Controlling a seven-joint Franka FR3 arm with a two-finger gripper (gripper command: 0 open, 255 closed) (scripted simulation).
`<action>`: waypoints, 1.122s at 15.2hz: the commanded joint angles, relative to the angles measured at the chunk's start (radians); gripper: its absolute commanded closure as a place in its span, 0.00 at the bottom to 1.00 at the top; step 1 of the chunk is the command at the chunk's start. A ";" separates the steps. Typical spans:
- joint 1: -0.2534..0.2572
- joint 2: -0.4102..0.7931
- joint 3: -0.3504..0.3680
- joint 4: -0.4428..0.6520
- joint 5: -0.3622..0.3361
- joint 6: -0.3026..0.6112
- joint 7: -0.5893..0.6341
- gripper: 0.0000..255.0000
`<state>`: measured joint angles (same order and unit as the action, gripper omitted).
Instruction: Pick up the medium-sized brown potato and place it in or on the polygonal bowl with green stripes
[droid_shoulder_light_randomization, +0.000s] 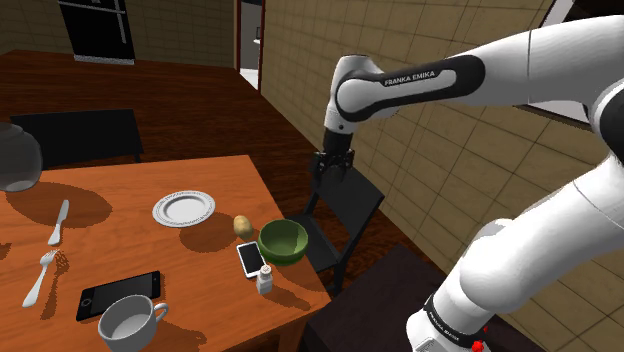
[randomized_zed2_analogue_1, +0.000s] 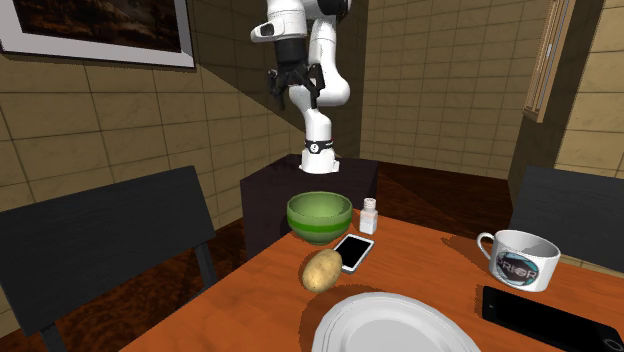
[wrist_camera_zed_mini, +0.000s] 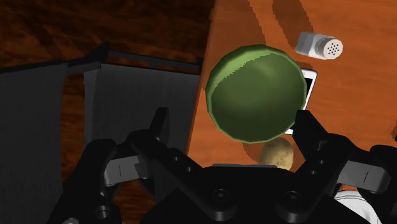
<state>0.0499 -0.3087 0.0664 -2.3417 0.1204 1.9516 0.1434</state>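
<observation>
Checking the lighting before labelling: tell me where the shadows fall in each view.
Shoulder view: the plate and salt shaker cast shadows toward that view's lower right. Second exterior view: the mug throws its shadow to that view's left. Wrist view: a dark shadow lies on the table between green bowl and potato.

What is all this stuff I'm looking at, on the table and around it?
potato: one, brown, on the table beside the bowl
bowl: one, green with stripes, near the table's corner
white phone: one, white-edged, flat beside the bowl
shaker: one, white, next to the white phone
plate: one, white, mid-table
knife: one, pale, shoulder view's left
fork: one, pale, in front of the knife
black phone: one, black, flat by the mug
mug: one, white, near edge
chairs: two, black, at the table's sides
table: one, orange-brown
arm: one, white
gripper: one, black, open, high above the table's edge
</observation>
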 joint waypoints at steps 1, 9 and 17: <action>0.005 0.075 0.013 0.024 0.002 0.052 0.017 0.00; 0.030 0.379 0.050 0.181 -0.017 0.197 0.094 0.00; 0.068 0.691 0.057 0.423 -0.059 0.264 0.170 0.00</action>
<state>0.1123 0.3432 0.1236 -1.9494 0.0664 2.2073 0.3042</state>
